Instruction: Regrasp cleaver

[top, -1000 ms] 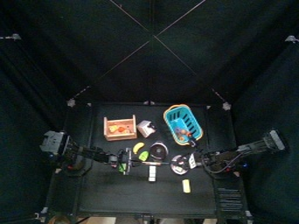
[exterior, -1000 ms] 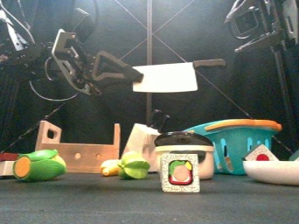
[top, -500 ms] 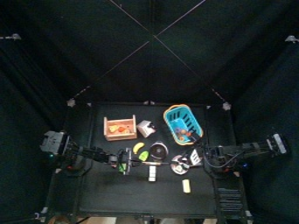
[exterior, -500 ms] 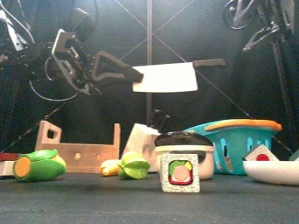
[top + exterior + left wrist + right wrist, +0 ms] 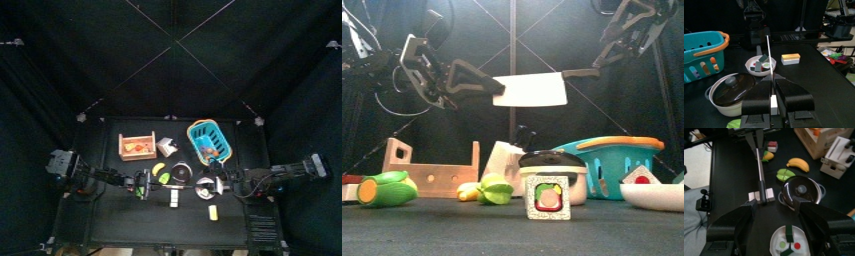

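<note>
Flat whitish cleaver [image 5: 531,90] blade with a dark handle

Black tabletop [image 5: 422,232]. Directly on it: wooden rack [image 5: 433,170], blue basket [image 5: 613,164], lidded pot [image 5: 553,176], white bowl [image 5: 655,193], green-yellow toy produce [image 5: 486,191], green toy [image 5: 386,188], small upright block [image 5: 545,197].

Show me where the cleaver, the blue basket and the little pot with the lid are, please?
cleaver [image 5: 531,90], front view, middle of the flat blade.
blue basket [image 5: 605,166], front view, slatted front wall below the orange rim.
lidded pot [image 5: 728,90], left wrist view, dark lid beside its knob.
</note>
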Robot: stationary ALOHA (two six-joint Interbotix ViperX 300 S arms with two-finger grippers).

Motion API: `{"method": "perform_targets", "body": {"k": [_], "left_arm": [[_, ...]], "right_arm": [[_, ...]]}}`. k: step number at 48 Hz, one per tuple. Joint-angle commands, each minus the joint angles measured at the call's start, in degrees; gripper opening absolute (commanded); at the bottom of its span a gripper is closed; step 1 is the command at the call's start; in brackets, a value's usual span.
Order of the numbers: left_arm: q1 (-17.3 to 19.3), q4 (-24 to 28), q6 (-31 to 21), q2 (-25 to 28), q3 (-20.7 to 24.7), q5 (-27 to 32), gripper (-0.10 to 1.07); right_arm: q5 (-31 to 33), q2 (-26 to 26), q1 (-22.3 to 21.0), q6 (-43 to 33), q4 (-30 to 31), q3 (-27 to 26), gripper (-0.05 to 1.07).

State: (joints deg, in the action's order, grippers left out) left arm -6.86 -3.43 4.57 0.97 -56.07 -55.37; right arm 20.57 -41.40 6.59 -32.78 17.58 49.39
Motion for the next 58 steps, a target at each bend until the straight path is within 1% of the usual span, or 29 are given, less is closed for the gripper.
{"method": "perform_targets", "body": {"k": [1, 7, 13, 26, 38, 42, 58], "left_arm": [[-0.2, -0.1, 0.0, -1.1, 0.5, -0.4, 0.43], [-0.2, -0.1, 0.1, -1.1, 0.7, -0.4, 0.43], [-0.2, -0.1, 0.2, -1.1, 0.9, -0.4, 0.43], [-0.2, 0.0, 0.1, -1.1, 1.7, -0.4, 0.43], [-0.2, -0.1, 0.1, -0.7, 2.1, -0.4, 0.43], [-0.2, 0.0, 0.1, -0.5, 2.2, -0.4, 0.43], [-0.2, -0.1, 0.1, -0.5, 2.4, -0.4, 0.43]], "right_arm": [[-7.8, -0.2, 0.2, 0.0, 1.5, 2.3, 0.90], [-13.6, 1.1, -0.2, -0.1, 2.3, 4.9, 0.90], [-17.0, 3.9, -0.3, -0.1, 2.0, 5.4, 0.90], [-17.2, 9.3, -0.3, 0.1, 2.9, 3.3, 0.90], [-17.4, 10.0, -0.3, 0.0, 3.4, 2.9, 0.89], [-17.6, 10.1, -0.3, 0.0, 3.5, 2.9, 0.86], [-17.8, 11.3, -0.9, 0.0, 3.3, 2.0, 0.67]]}}
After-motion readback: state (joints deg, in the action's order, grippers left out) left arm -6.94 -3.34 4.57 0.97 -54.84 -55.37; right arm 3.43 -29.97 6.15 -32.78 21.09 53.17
